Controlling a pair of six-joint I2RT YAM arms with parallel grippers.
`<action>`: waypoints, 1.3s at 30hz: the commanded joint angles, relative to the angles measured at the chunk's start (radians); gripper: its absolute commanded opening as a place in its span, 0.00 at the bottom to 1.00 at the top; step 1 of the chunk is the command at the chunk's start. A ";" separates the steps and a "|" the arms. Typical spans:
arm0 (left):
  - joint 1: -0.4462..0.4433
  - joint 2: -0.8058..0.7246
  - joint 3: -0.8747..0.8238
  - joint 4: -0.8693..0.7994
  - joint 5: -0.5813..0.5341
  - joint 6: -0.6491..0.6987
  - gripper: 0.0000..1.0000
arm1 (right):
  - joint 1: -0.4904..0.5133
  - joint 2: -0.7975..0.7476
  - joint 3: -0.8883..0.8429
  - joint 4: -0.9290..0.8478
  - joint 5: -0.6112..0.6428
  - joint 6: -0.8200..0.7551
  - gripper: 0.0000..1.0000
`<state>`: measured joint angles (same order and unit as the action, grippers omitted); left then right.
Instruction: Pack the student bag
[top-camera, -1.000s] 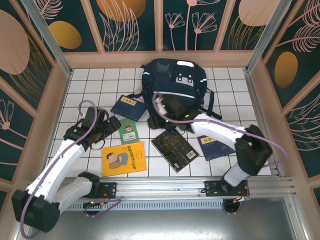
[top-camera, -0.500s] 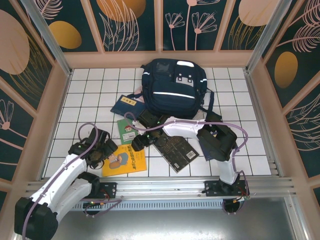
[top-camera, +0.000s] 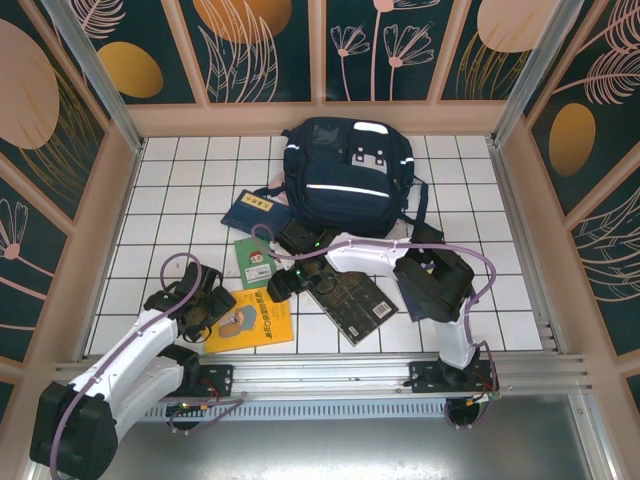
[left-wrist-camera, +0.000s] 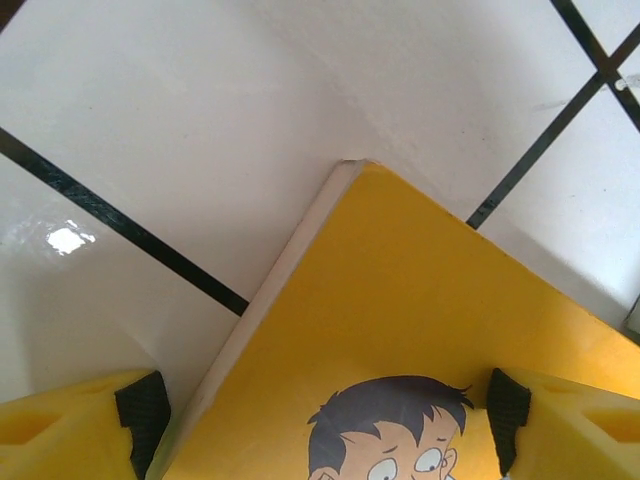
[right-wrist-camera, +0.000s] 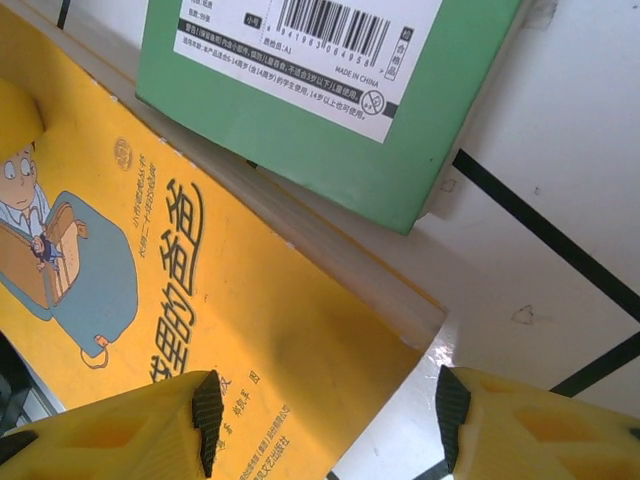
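Top external view puts the student bag (top-camera: 347, 172) well beyond both grippers, at the far side of the surface; it looks zipped shut, though you can't be sure from here. Expect it to be soft, bulky and floppy, so take it by a firm seam at its top, not slack cloth. Your left gripper (left-wrist-camera: 320, 410) and right gripper (right-wrist-camera: 330, 405) both stand open, each astride a corner of the yellow book (top-camera: 250, 318), which looks thin, stiff and slick.
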<state>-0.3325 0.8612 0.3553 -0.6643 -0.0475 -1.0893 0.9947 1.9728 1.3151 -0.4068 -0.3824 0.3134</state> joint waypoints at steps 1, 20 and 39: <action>-0.003 0.028 -0.066 0.224 0.139 -0.002 0.83 | -0.003 0.027 -0.011 0.015 -0.096 0.040 0.59; -0.002 0.031 0.003 0.231 0.165 0.020 0.81 | -0.071 -0.023 -0.085 0.189 -0.416 0.173 0.00; -0.002 0.111 0.472 -0.042 -0.075 0.119 0.93 | -0.273 -0.339 -0.103 0.292 -0.433 0.660 0.00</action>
<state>-0.3328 0.9592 0.8162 -0.6846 -0.1394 -0.9806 0.7536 1.7058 1.2346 -0.2008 -0.8215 0.8574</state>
